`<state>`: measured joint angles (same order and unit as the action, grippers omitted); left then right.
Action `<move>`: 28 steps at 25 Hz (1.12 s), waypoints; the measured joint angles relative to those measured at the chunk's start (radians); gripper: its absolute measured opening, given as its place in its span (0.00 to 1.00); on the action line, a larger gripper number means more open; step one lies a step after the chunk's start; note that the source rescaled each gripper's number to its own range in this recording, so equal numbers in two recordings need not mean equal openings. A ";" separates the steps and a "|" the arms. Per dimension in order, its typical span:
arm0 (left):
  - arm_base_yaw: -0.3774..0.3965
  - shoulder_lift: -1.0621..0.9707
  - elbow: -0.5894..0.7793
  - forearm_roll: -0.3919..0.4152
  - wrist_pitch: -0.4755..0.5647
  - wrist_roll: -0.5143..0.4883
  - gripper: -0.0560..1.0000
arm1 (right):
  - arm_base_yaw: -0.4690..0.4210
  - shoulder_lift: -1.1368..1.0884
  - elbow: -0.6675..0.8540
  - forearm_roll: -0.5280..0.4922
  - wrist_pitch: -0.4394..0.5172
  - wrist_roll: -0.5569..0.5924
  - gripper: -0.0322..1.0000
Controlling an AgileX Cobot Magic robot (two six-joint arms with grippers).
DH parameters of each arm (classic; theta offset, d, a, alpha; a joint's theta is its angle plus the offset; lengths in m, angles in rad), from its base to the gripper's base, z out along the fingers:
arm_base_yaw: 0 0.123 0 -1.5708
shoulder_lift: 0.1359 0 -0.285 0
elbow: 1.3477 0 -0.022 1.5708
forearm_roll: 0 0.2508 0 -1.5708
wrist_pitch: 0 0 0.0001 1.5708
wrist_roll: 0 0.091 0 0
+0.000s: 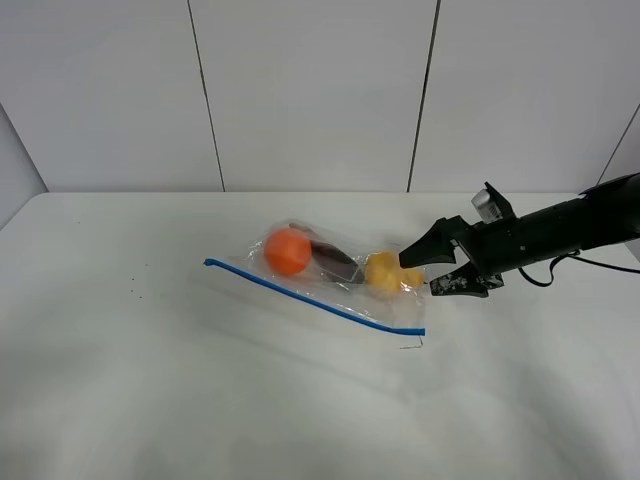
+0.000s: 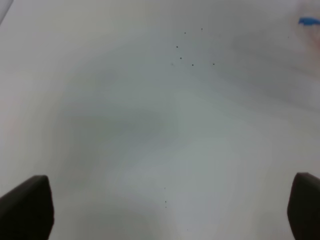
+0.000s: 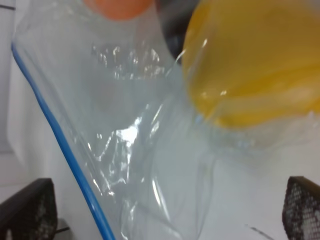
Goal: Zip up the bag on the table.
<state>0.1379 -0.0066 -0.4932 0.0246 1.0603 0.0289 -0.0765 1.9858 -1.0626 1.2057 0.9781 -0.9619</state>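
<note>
Even, bright, diffuse light filling all views. Faint soft shadow lying beneath bag [image 1: 315, 275] on table [image 1: 150, 400]. Glare glinting off plastic in right wrist view. Both wrist views blurring, close contents defocusing.

From my remote seat I see a pale grey panelled wall [image 1: 310, 90] behind the workspace, split by thin dark vertical seams [image 1: 205, 95]. At far left a second wall face [image 1: 15, 165] angles off. The lighting is soft and even, with only faint shadows on the white surface [image 1: 150, 400].
</note>
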 joint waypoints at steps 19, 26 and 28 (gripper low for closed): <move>0.000 0.000 0.000 0.003 0.001 0.000 1.00 | 0.000 -0.190 0.000 -0.638 -0.249 0.458 1.00; 0.000 0.000 0.000 0.003 0.001 0.000 1.00 | 0.000 -0.241 0.000 -1.010 -0.281 0.714 1.00; 0.000 0.000 0.000 0.003 0.001 0.000 1.00 | 0.000 -0.256 0.000 -1.082 -0.286 0.768 1.00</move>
<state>0.1379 -0.0066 -0.4932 0.0280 1.0613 0.0289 -0.0765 1.7300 -1.0626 0.1234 0.6925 -0.1938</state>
